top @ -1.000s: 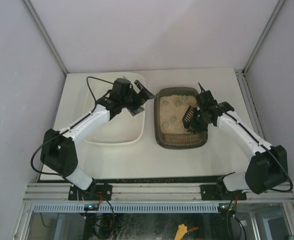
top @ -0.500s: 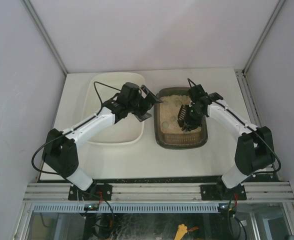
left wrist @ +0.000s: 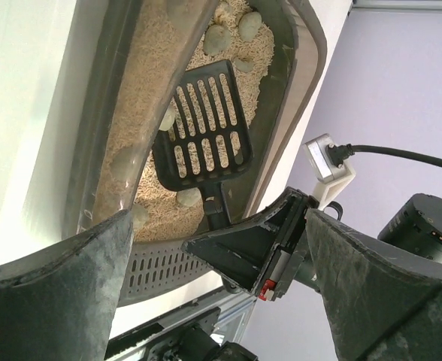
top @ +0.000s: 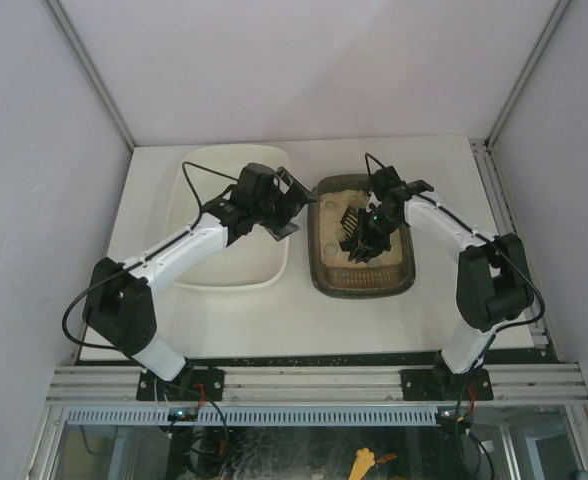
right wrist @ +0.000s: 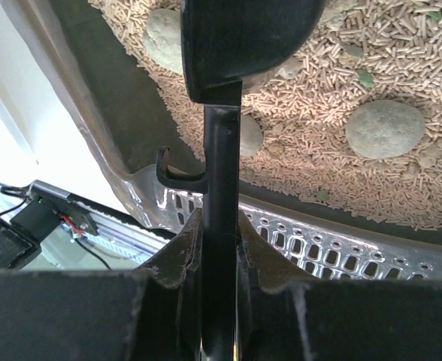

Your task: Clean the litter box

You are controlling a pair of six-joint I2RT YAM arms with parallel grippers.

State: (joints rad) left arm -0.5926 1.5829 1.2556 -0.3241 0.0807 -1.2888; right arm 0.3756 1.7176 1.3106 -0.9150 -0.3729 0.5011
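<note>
Inside dark grey-brown translucent plastic litter box: beige pellets, grey lumps, black plastic scoop, slots visible from left wrist, not right. Right gripper clamps handle; left gripper spread.

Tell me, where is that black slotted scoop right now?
In the top view, the scoop is right of centre, inside the litter box, held by the right gripper; the white tub lies to its left.

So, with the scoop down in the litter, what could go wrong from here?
The right end effector grips the scoop only by its thin handle; digging into the litter might twist it. The left end effector hangs open beside the litter box, not holding it, so a hard push could slide the box. The two end effectors are close and might collide.
</note>
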